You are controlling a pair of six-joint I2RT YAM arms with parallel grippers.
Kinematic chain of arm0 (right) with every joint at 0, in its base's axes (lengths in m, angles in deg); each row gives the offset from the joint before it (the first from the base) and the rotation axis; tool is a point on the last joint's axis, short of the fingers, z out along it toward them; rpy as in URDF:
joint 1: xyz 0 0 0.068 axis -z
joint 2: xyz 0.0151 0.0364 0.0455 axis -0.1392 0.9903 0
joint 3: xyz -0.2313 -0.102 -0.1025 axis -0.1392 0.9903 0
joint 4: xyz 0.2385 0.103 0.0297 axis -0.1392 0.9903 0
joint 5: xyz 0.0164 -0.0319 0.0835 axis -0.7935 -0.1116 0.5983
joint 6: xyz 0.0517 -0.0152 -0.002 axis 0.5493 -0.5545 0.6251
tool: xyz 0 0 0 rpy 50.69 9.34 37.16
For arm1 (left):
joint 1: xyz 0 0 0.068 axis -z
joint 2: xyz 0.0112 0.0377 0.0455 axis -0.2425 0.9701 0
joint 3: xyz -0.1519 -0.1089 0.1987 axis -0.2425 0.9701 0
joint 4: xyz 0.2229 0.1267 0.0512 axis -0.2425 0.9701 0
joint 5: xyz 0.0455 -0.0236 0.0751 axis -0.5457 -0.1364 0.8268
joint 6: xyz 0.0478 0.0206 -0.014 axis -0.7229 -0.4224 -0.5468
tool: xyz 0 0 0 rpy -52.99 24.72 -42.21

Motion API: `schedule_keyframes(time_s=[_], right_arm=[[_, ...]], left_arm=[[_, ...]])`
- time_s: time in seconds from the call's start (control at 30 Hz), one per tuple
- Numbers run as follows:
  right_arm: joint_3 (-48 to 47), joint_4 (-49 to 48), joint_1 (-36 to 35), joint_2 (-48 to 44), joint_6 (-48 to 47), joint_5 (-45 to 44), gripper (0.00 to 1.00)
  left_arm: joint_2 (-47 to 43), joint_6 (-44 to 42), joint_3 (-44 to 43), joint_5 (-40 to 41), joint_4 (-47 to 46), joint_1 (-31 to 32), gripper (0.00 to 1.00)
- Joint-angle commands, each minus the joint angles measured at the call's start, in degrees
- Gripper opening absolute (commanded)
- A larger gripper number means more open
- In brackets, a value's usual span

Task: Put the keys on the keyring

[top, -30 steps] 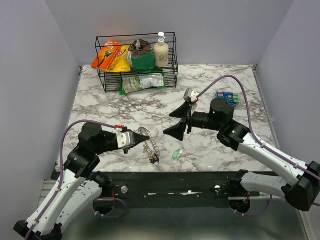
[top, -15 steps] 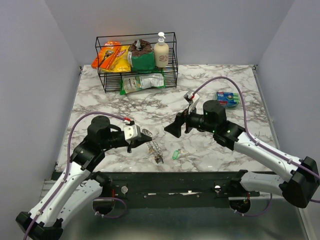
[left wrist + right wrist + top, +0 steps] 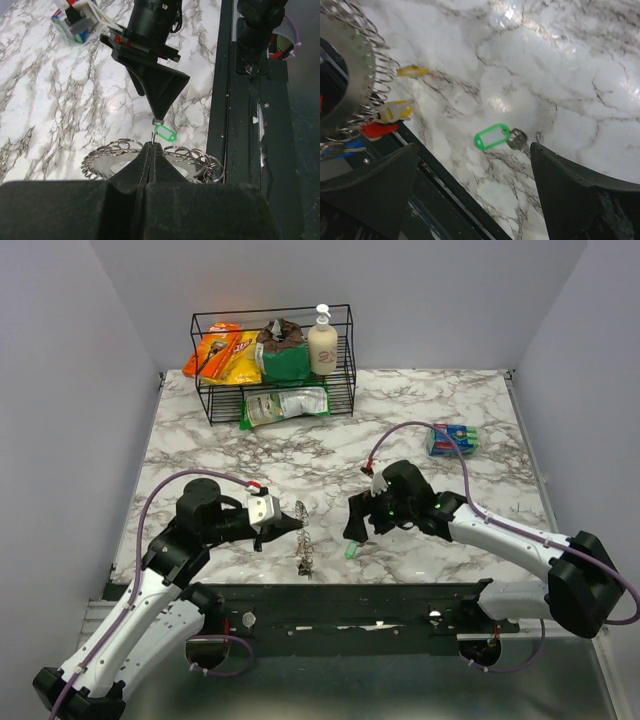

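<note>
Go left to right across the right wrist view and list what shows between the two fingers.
keyring → upper yellow key tag → green-tagged key

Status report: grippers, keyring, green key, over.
Left gripper shut on keyring, held upright. Right gripper open over green key on table. Nothing blocking.

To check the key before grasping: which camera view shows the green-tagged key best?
The right wrist view: the green-tagged key lies whole on the marble, between the open fingers of the right gripper. The left wrist view shows mostly its tag, the metal end mostly behind that gripper. The top view shows only a small green speck.
</note>
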Motion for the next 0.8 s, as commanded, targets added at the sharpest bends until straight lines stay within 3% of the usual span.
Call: schedule_keyframes(time_s=[0.0,0.33,0.53,0.77], right_arm=[[-1.53,8.41,-0.02,3.11,-3.9,-0.14,0.99],[-10.58,18.89,-2.92,10.05,-8.12,-10.86,0.89],[-14.01,20.29,-4.76,14.36,-11.02,-11.4,0.71],[-16.38,20.56,-6.26,17.53,-12.87,-11.22,0.65]], left_arm=[[-1.26,0.31,0.45,0.44,-2.11,0.17,0.0],[-0.82,-0.13,0.45,0.45,-1.15,0.26,0.0],[-0.12,0.05,0.45,0.01,-1.06,0.26,0.0],[-0.29,0.14,0.19,0.27,-0.79,0.26,0.0]])
